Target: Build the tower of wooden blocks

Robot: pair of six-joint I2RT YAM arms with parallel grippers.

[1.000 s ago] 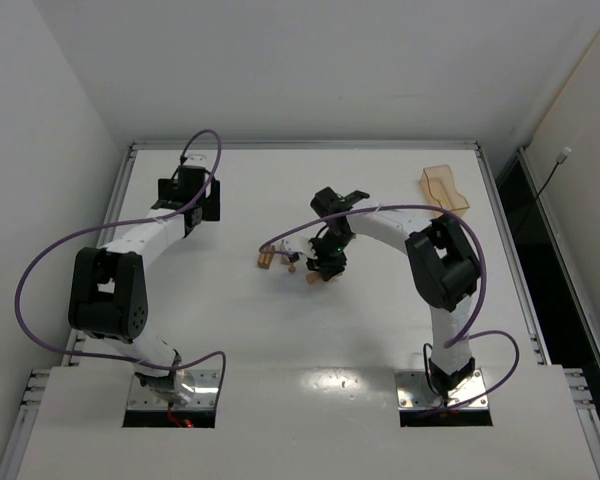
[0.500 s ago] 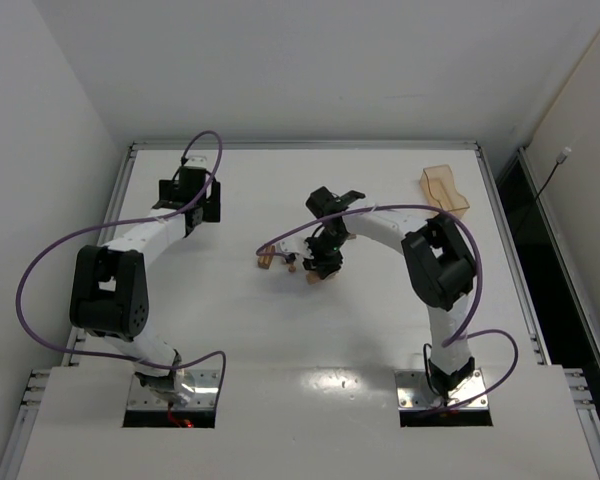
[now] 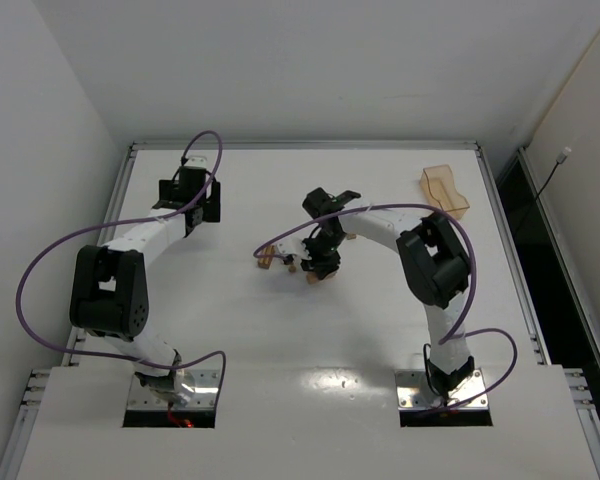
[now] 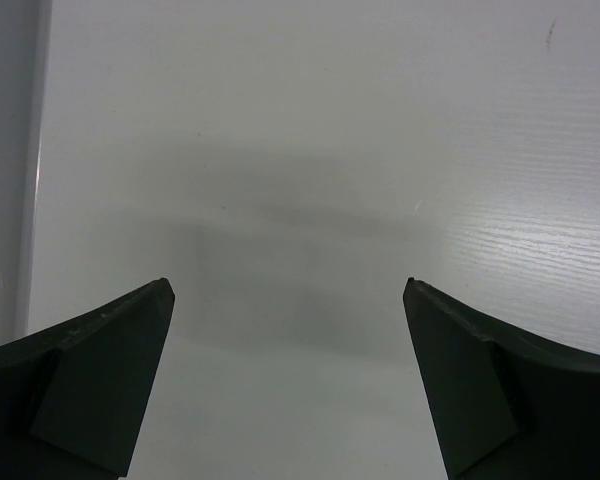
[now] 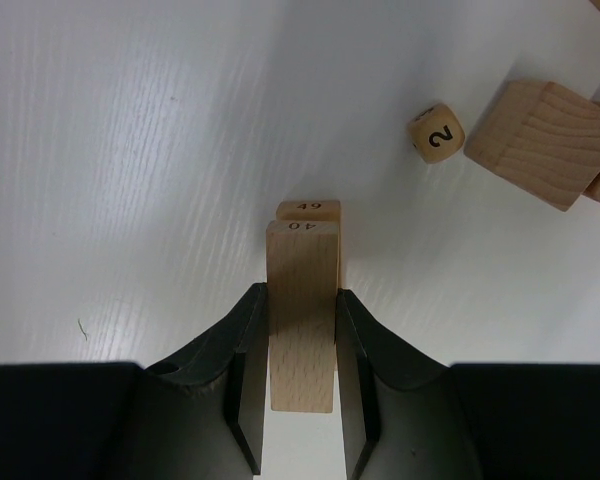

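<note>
My right gripper is shut on a light-tan wood block stamped 40. Directly under it lies a second block stamped 49, lined up the same way; whether the two touch I cannot tell. More wood blocks lie loose at the upper right of the right wrist view. From above, the right gripper hangs over mid-table, with loose blocks just to its left. My left gripper stands open over bare table at the far left. No stacked tower beyond this pair shows.
A small tan die showing a 2 sits beside the loose blocks. A translucent tan tray stands at the back right. The table's raised metal edge runs close behind the left gripper.
The right arm has drifted slightly left with the block still in its grip. The left arm has not moved.
</note>
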